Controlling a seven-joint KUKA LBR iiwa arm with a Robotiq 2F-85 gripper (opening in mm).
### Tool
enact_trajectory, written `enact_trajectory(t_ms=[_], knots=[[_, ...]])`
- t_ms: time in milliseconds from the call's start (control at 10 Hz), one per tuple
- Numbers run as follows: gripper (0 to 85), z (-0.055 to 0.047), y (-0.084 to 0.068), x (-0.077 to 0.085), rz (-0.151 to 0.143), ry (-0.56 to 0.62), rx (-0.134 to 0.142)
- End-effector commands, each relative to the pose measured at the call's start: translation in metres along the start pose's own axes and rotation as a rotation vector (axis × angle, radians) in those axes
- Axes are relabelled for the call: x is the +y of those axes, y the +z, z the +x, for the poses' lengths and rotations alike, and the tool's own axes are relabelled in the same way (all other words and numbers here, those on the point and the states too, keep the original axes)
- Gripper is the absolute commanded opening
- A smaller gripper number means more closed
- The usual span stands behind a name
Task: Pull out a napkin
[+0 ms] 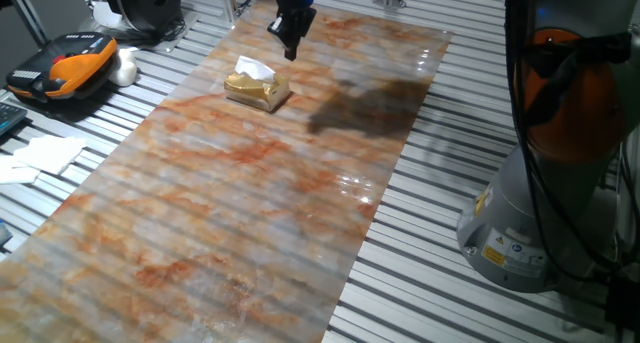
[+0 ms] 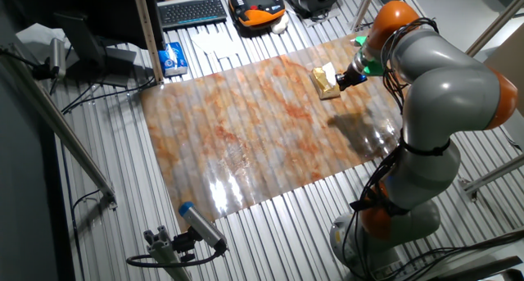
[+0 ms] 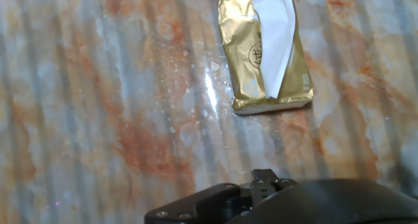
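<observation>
A small golden tissue box (image 1: pixel 258 93) lies on the marbled orange-white mat (image 1: pixel 250 213) near its far end. A white napkin (image 1: pixel 254 70) sticks up out of the box's slot. Both also show in the other fixed view, box (image 2: pixel 326 86) and napkin (image 2: pixel 328 71), and in the hand view, box (image 3: pixel 240 61) and napkin (image 3: pixel 274 34). My gripper (image 1: pixel 291 51) hangs in the air above and to the right of the box, apart from the napkin, with its fingertips together and nothing in them. In the hand view only its black body (image 3: pixel 264 185) shows at the bottom edge.
An orange and black device (image 1: pixel 70 63) and white paper sheets (image 1: pixel 45 153) lie left of the mat. A keyboard (image 2: pixel 192 11) and a blue box (image 2: pixel 171 58) sit beyond it. The arm's base (image 1: pixel 540 213) stands at the right.
</observation>
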State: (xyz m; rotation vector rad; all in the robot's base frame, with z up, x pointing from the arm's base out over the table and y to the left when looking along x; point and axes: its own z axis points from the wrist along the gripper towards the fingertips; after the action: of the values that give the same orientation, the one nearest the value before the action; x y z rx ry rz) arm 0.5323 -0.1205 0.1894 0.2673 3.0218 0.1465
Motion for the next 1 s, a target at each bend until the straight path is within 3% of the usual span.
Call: enact_trajectory(t_ms=[0, 900], knots=[[0.0, -0.0016, 0.0000, 0.0014, 0.001, 0.002, 0.001], [0.0, -0.0086, 0.0027, 0.0063, 0.006, 0.009, -0.005]])
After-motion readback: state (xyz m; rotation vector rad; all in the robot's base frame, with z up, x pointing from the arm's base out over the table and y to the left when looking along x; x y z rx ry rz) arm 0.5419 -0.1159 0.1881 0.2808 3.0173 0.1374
